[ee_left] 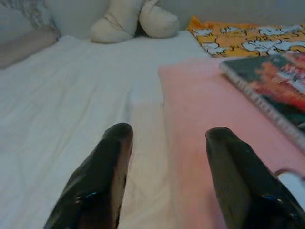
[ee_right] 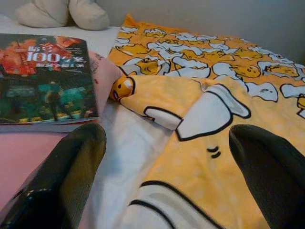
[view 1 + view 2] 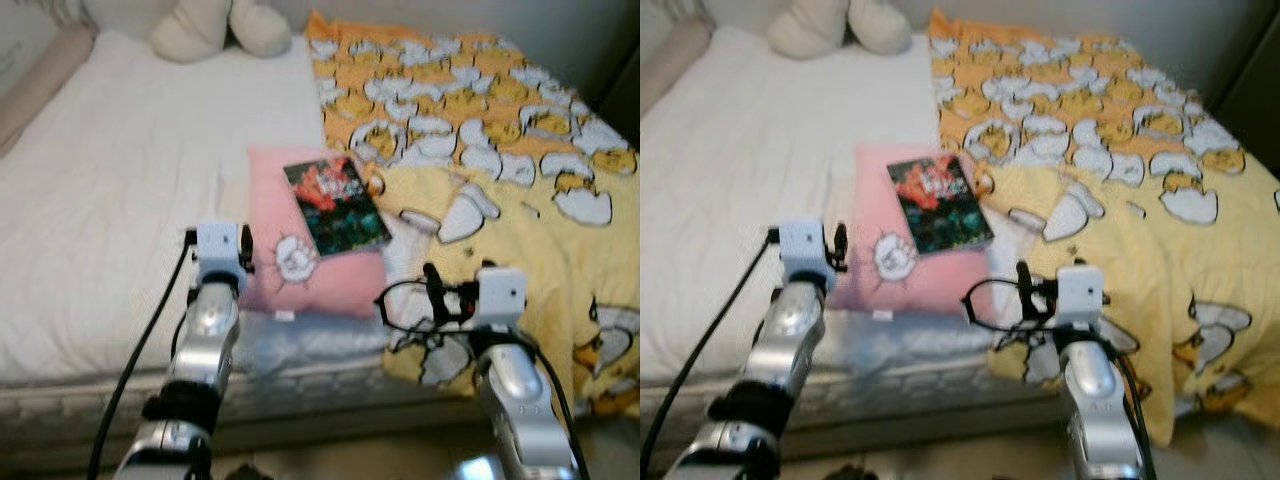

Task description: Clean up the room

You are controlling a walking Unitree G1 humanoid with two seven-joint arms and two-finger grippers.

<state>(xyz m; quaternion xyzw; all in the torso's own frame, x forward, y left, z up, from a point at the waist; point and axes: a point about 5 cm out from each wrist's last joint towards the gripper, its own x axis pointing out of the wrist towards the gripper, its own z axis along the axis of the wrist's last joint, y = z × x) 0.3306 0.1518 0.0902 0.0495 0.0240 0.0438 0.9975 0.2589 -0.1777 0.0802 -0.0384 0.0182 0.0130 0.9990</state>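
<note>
— Where was the book (image 3: 336,203) when you looked?

— Lying flat on the pink pillow (image 3: 300,268), which sat on the white sheet (image 3: 130,180) of the bed. It was ahead of both claws, between their two lines of reach — ahead and to the right of the left gripper (image 1: 167,143), ahead and to the left of the right gripper (image 2: 167,138).

— Was either claw touching it?

— No. The left one hung over the near edge of the bed, its fingers (image 1: 102,176) spread wide with nothing between them. One finger stood over the white sheet, the other over the pillow's near left part. The book's edge lay further on, off to that claw's right, apart from the fingertips.

— And the right claw?

— Also spread wide and empty. Beneath and before it lay the yellow blanket (image 3: 520,170) with its white-and-orange cartoon print, bunched up against the pillow's right side. The book's near corner sat just beyond its left finger (image 2: 62,176), not in contact so far as I could tell.

— Anything else on the bed?

— A cream plush toy (image 3: 215,28) at the far end, well beyond both claws, and a beige bolster (image 3: 40,75) along the far left edge. Black cables (image 3: 410,300) looped around the right wrist.
</note>
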